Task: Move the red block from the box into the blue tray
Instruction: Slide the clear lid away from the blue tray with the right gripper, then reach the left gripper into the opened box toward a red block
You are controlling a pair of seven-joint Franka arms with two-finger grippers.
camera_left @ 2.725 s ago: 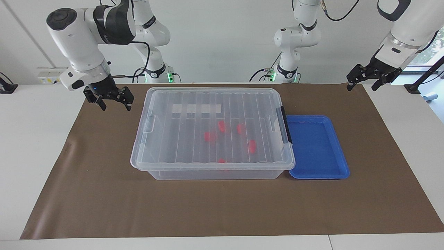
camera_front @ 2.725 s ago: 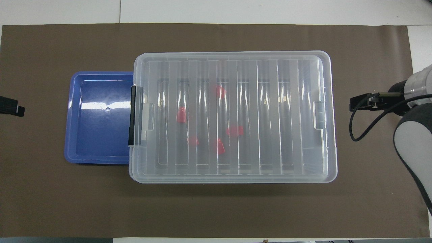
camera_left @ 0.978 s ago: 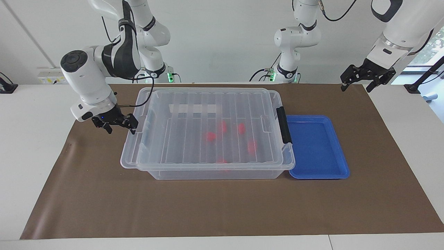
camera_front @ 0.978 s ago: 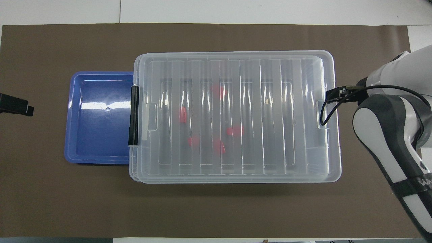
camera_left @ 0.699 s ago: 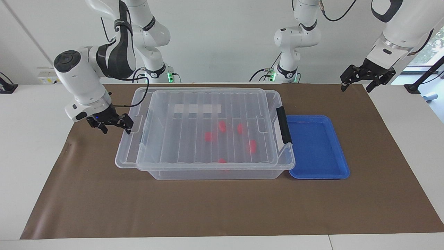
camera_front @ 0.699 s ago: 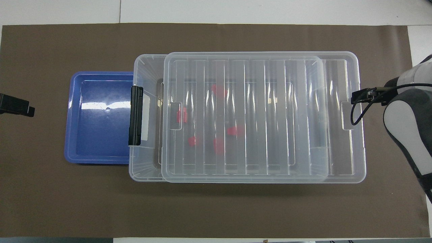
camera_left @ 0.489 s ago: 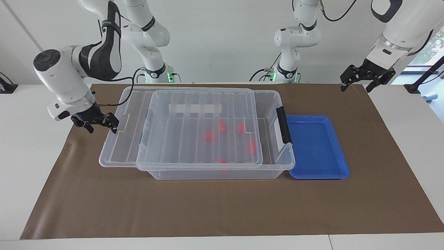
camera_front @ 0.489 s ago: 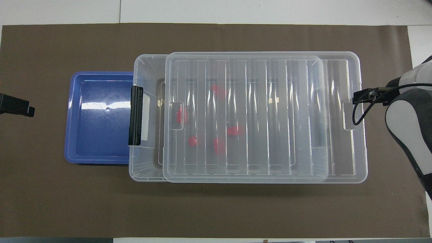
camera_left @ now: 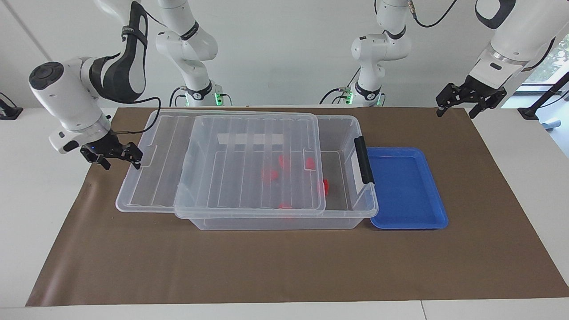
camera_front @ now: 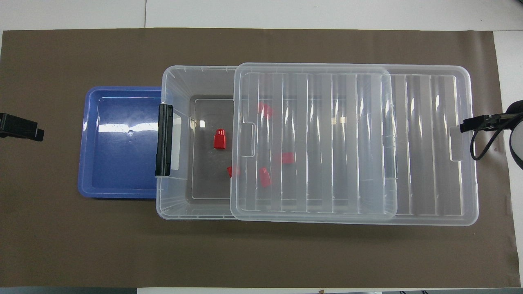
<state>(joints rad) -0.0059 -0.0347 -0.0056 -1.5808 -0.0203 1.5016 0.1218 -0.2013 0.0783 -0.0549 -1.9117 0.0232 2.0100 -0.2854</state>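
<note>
The box [camera_left: 275, 222] is a clear bin in the middle of the brown mat. Its ribbed lid [camera_left: 151, 178] lies slid partway off toward the right arm's end, leaving the box open beside the blue tray [camera_left: 406, 189]. One red block [camera_left: 326, 186] lies uncovered on the box floor and shows in the overhead view [camera_front: 220, 139]. Other red blocks [camera_front: 264, 177] lie under the lid [camera_front: 429, 143]. My right gripper [camera_left: 121, 162] is open, with one finger against the lid's end rim. My left gripper [camera_left: 460, 106] is open, raised over the mat's edge, waiting.
The blue tray [camera_front: 118, 163] sits against the box's black-latch end [camera_front: 164, 139], toward the left arm's end. The brown mat [camera_left: 266, 266] covers the white table. The right gripper [camera_front: 466, 124] and only the tip of the left gripper [camera_front: 24, 130] show from overhead.
My right gripper came down to the lid's end and has dragged the lid toward the right arm's end, uncovering one red block. The left gripper has barely moved.
</note>
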